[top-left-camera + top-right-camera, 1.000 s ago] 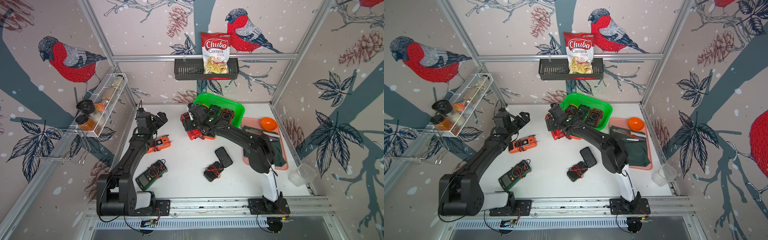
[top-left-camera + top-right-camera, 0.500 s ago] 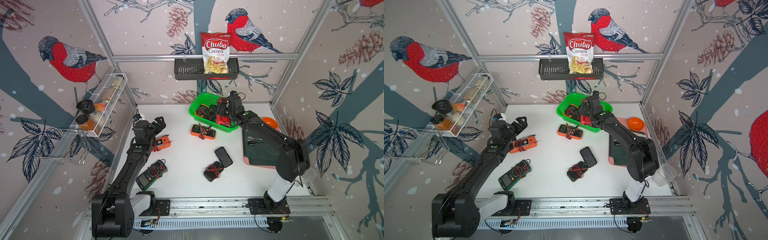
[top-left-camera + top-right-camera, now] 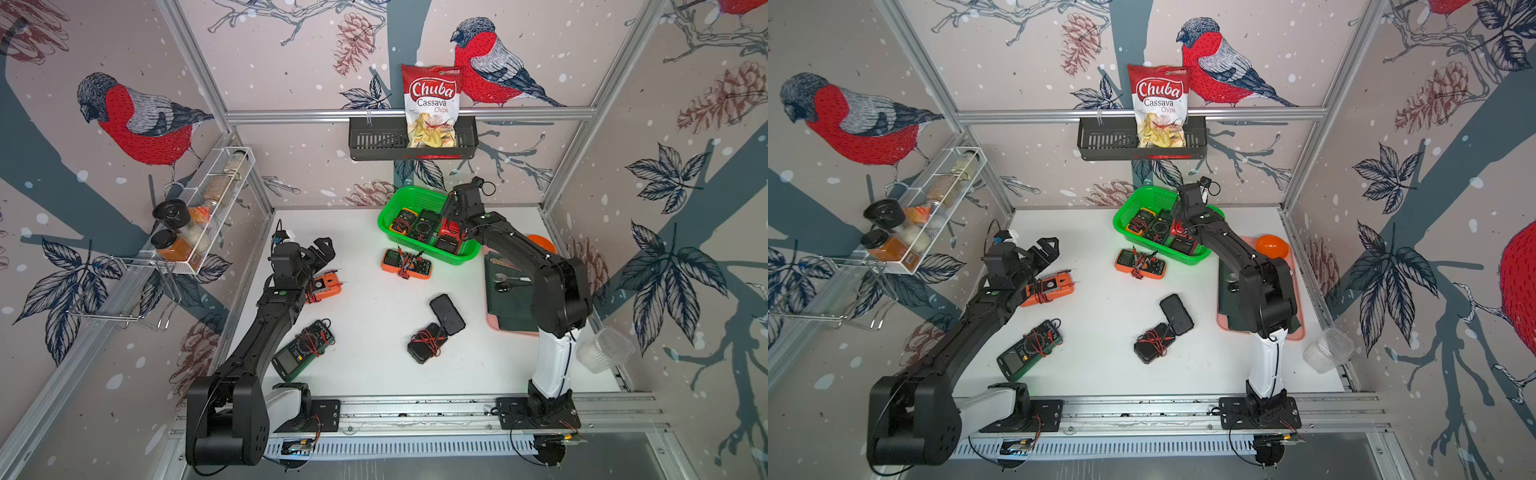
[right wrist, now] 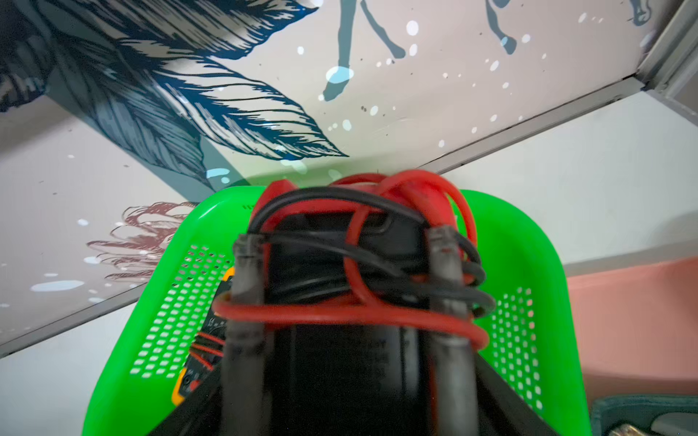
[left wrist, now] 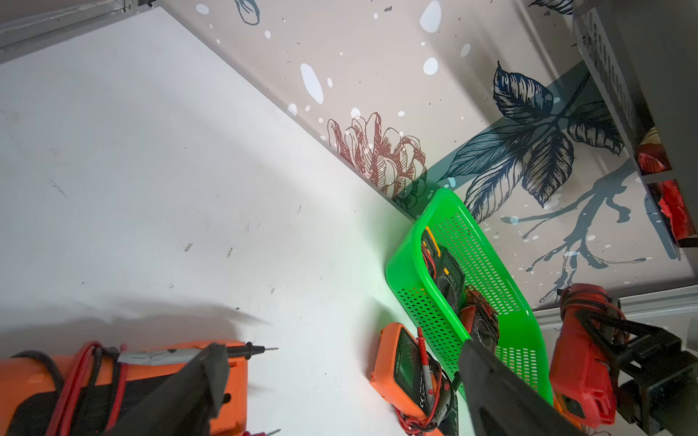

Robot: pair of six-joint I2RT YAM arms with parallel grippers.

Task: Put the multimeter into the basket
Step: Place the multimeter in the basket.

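Note:
The green basket (image 3: 409,193) (image 3: 1139,194) stands at the back middle of the table in both top views, with a yellow multimeter (image 3: 402,219) and a dark green one (image 3: 424,227) inside. My right gripper (image 3: 456,226) (image 4: 345,396) is shut on a red multimeter (image 3: 449,235) (image 4: 340,358) wrapped in red and black leads, held over the basket's right end. My left gripper (image 3: 325,249) (image 5: 340,377) hangs open above an orange clamp meter (image 3: 326,287) (image 5: 113,389), holding nothing. The left wrist view also shows the basket (image 5: 426,309) and the held red multimeter (image 5: 578,362).
On the table lie an orange multimeter (image 3: 406,264) just before the basket, a green one (image 3: 303,350) and two black ones (image 3: 447,313) (image 3: 428,344). A pink tray (image 3: 511,330) with cutlery, an orange bowl (image 3: 1271,246) and a clear cup (image 3: 604,350) sit right. Wall racks hang behind and left.
My right arm carried the red multimeter from the table left of the basket rightward, to over the basket's right end. The left arm drew back a little, still open.

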